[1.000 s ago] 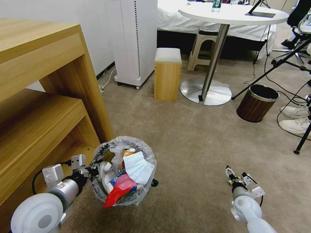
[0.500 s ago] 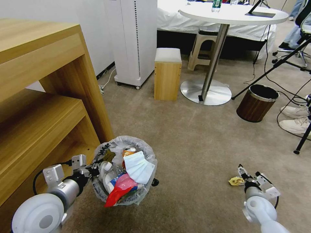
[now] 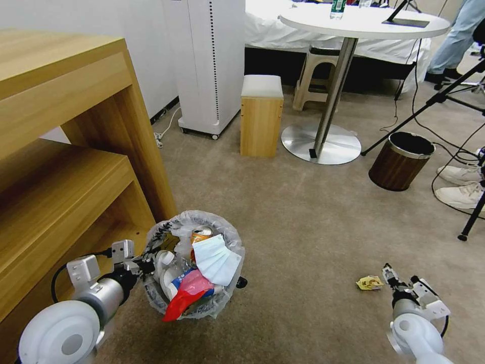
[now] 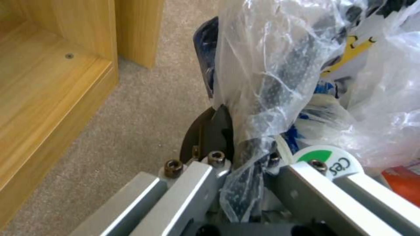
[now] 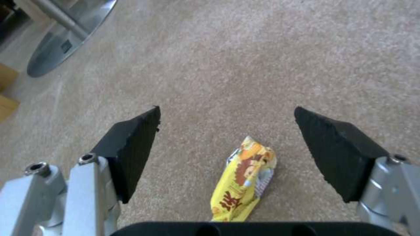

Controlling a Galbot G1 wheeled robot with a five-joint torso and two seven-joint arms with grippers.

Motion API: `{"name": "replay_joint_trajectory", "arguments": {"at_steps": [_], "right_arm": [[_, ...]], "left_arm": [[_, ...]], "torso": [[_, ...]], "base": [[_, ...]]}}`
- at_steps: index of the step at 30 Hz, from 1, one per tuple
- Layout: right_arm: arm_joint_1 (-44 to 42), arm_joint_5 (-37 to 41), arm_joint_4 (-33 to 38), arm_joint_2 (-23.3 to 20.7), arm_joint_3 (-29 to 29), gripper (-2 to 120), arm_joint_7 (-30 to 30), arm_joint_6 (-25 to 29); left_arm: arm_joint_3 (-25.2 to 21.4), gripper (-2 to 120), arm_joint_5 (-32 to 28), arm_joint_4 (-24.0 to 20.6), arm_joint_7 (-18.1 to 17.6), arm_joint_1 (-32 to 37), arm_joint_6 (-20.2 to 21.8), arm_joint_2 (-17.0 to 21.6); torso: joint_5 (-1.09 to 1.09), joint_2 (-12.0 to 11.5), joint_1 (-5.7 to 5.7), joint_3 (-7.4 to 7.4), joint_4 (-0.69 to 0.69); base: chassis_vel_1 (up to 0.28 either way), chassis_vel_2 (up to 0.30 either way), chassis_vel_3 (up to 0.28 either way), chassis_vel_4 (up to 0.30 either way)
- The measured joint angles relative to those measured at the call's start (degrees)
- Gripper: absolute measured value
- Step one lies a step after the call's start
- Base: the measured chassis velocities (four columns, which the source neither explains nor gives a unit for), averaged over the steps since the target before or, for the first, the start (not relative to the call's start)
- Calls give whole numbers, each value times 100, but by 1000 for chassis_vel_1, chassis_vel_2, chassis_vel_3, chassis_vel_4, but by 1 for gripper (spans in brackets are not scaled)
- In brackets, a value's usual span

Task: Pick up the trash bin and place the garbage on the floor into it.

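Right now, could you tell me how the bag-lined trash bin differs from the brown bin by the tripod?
The trash bin is lined with a crinkly translucent bag; the brown bin has a wood-look wall, a metal rim and no visible bag. The trash bin is heaped with litter, while the brown bin's opening looks dark. The left gripper is clamped on the trash bin's rim; the brown bin stands untouched on the carpet. Both are small, round and upright.

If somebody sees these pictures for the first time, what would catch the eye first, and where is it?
Probably the trash bin, stuffed with colourful litter at the lower left beside the wooden shelf; the left gripper is shut on its bag-lined rim. Next comes the small yellow wrapper lying on the beige floor at the lower right, with the right gripper open right next to it.
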Motion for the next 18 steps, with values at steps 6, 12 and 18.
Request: {"name": "replay_joint_trajectory", "arguments": {"at_steps": [6,12,18], "right_arm": [[-167,-98,26,96,68,78,12,34],[-224,-149,29,148,74,78,20,48],[-258,-228,-40,229,60,76,19,60]], "left_arm": [[7,0,-14,23,4,-50,-14,12],[4,0,-50,23,1,-75,-22,21],[-30,0,-74,-23,-3,-57,-23,27]], "torso": [[0,0,0,0,0],[-1,0,0,0,0],[0,0,0,0,0]], "base": [[0,0,0,0],[0,0,0,0],[0,0,0,0]]}}
